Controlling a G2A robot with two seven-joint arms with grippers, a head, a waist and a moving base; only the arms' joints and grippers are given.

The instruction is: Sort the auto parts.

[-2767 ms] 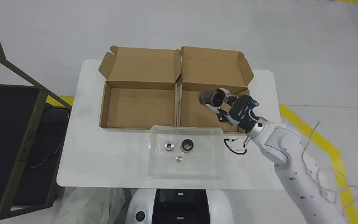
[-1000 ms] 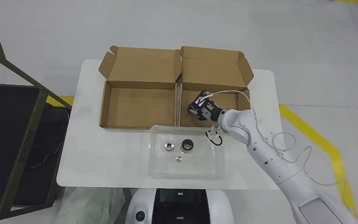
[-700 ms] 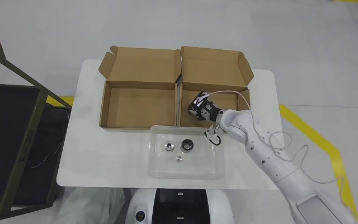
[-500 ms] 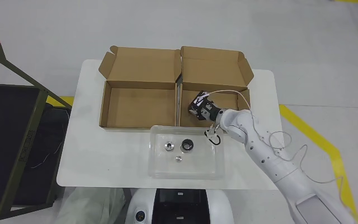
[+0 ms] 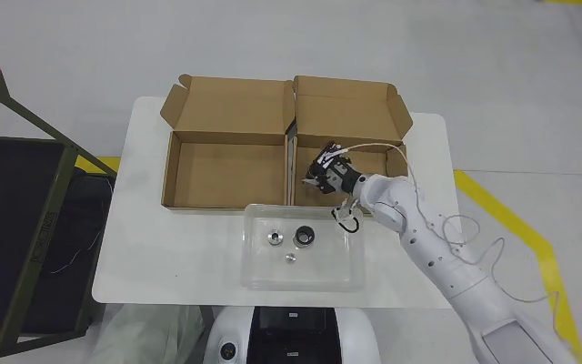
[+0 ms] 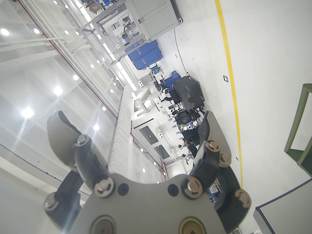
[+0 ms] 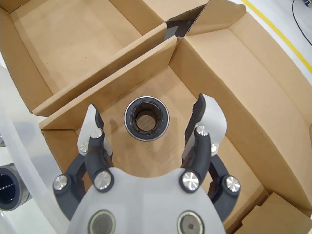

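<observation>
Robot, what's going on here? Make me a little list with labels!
Right gripper: open, over the right box
Black ring part: upright on that box's floor, not gripped
Left box: beside the right box, flaps open
Clear tray: in front of the boxes, holds three small parts
Left gripper: open, pointing away into the room

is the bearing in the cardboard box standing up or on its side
Upright: the bearing stands on end on the cardboard box floor, round bore facing up.
</observation>
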